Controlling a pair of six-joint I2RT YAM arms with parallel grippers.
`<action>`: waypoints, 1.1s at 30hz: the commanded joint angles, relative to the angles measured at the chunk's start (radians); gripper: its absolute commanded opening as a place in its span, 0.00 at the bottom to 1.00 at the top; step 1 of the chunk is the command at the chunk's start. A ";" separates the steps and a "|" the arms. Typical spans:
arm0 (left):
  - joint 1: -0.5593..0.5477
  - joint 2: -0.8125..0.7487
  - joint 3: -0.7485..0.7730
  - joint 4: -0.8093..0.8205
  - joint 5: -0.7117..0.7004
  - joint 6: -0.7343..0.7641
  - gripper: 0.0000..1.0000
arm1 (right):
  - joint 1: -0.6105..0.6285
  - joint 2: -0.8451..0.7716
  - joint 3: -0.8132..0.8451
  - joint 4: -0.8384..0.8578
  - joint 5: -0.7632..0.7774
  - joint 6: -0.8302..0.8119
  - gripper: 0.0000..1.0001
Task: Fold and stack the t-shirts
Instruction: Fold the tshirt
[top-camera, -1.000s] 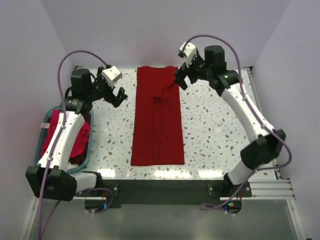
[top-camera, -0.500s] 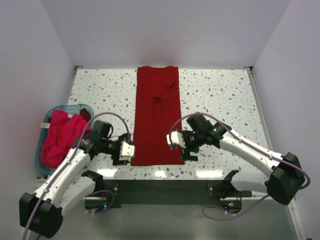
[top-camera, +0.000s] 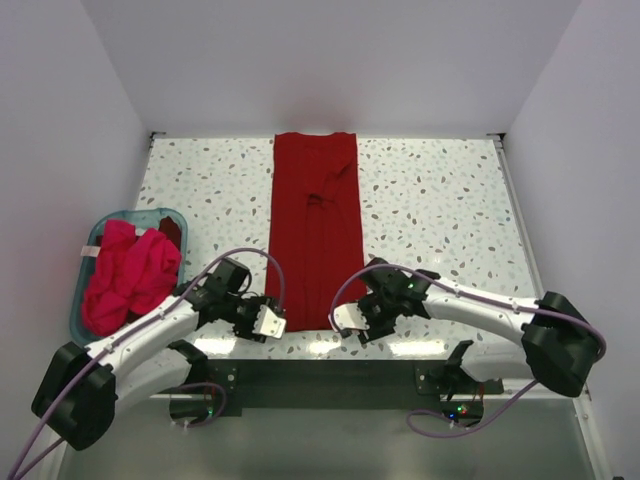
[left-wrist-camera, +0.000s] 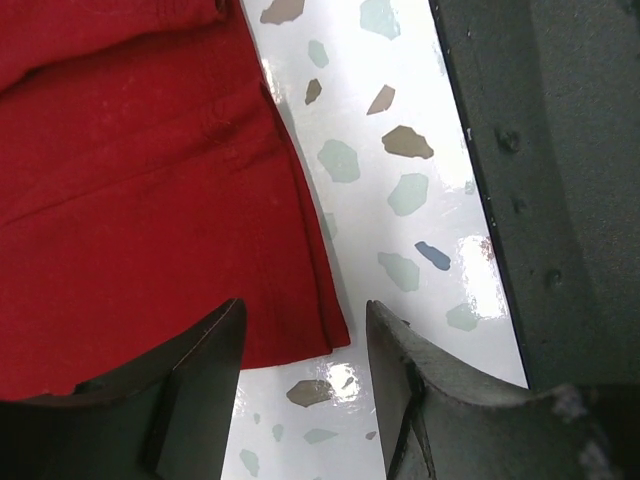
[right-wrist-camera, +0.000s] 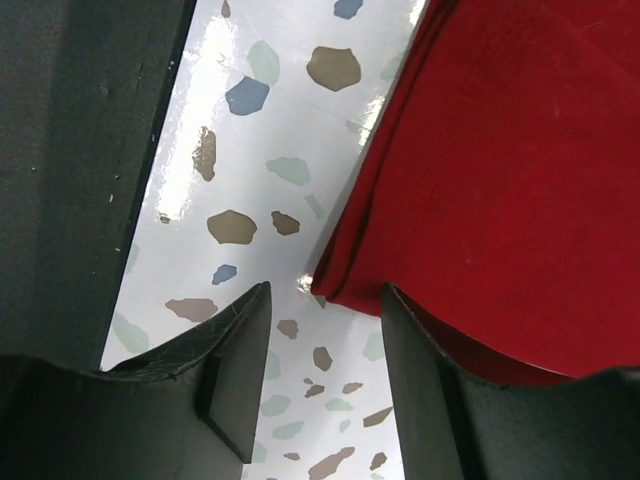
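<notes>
A deep crimson t-shirt (top-camera: 315, 235) lies folded into a long strip down the middle of the table. My left gripper (top-camera: 268, 323) is open at its near left corner; the left wrist view shows that corner (left-wrist-camera: 320, 330) between the spread fingers (left-wrist-camera: 200, 370). My right gripper (top-camera: 348, 320) is open at the near right corner, which shows in the right wrist view (right-wrist-camera: 340, 280) between the fingers (right-wrist-camera: 235, 345). Brighter pinkish-red shirts (top-camera: 128, 272) are heaped in the basket at the left.
A teal plastic basket (top-camera: 96, 238) stands at the table's left edge. The black front rail (top-camera: 320, 375) runs just on the near side of both grippers and shows in both wrist views (left-wrist-camera: 560, 180) (right-wrist-camera: 80, 150). White walls close in the table.
Both arms have swung from the far end of the shirt down to its near corners. The shirt has not moved.
</notes>
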 joint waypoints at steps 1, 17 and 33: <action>-0.010 0.029 -0.013 0.071 -0.021 0.040 0.56 | 0.016 0.042 -0.019 0.104 0.042 -0.035 0.50; -0.021 0.148 -0.006 0.144 -0.107 0.008 0.26 | 0.062 0.173 -0.040 0.244 0.177 0.020 0.11; -0.183 -0.119 0.136 -0.156 -0.032 -0.145 0.00 | 0.230 -0.160 0.002 0.041 0.093 0.276 0.00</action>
